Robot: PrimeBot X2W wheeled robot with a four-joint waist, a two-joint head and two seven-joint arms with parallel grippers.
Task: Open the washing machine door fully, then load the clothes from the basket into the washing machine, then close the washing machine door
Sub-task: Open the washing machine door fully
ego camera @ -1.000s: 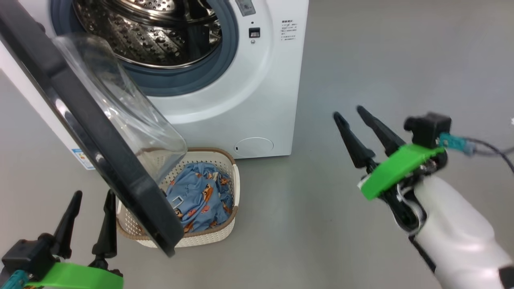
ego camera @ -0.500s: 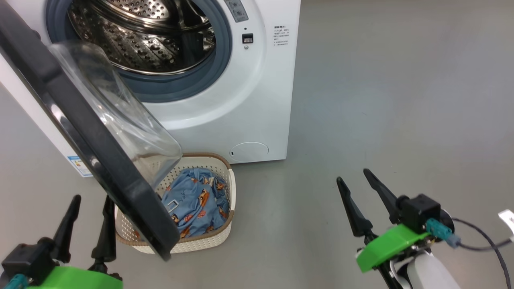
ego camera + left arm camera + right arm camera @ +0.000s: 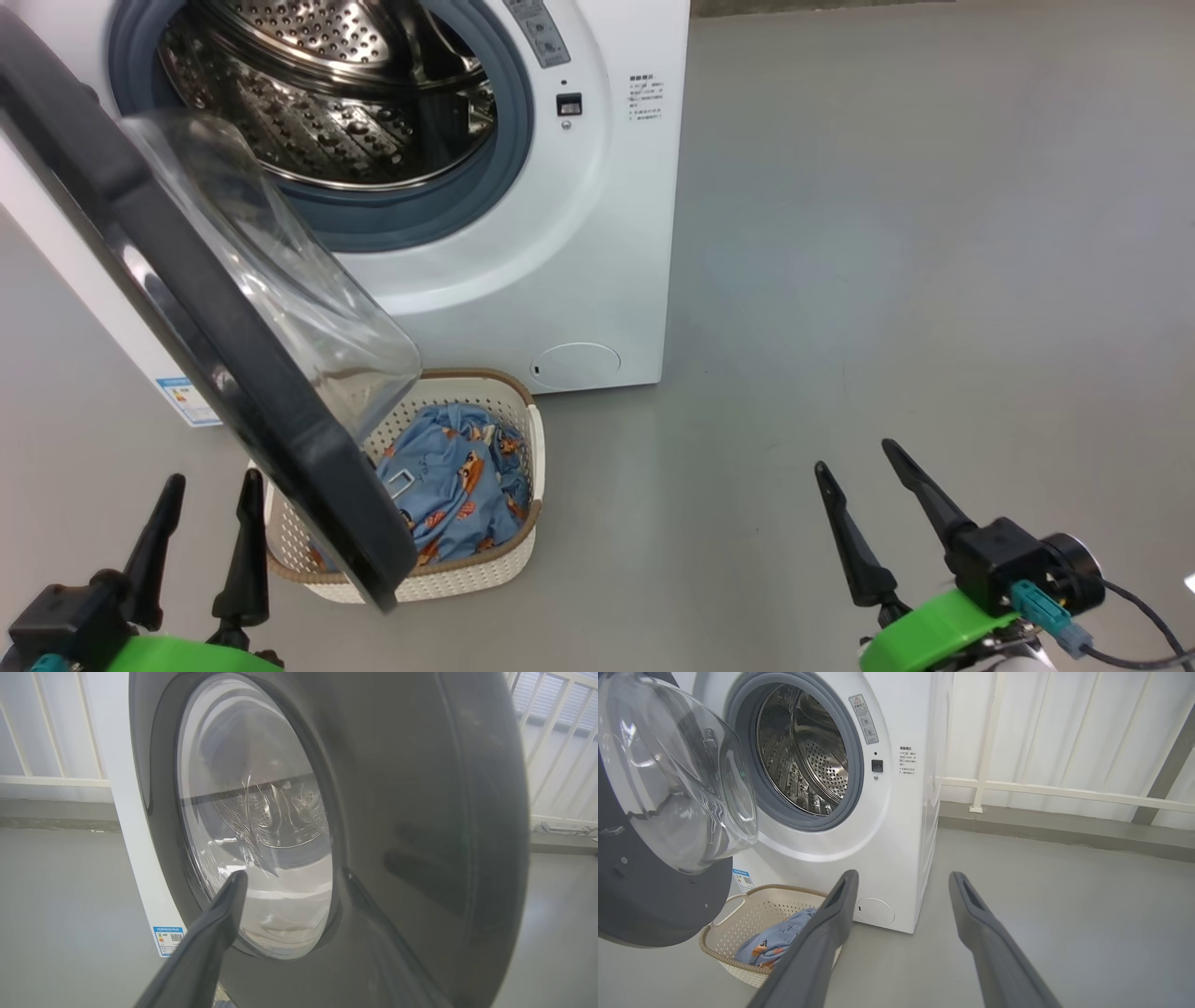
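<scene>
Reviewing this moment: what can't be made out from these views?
Head view: the glossy black round door hides the left part of the cream perforated plastic basket, so how many light-blue printed clothes lie there is unknown.
Head view: small print on the big white washing machine is too small to read.
Head view: the top edge cuts off the perforated steel drum.

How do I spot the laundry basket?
Find the white front-loading washing machine with its round black glass-windowed door open. On the grey floor beneath that door sits the small cream perforated plastic basket. Only it has a brown woven-look rim and light-blue clothes inside.
</scene>
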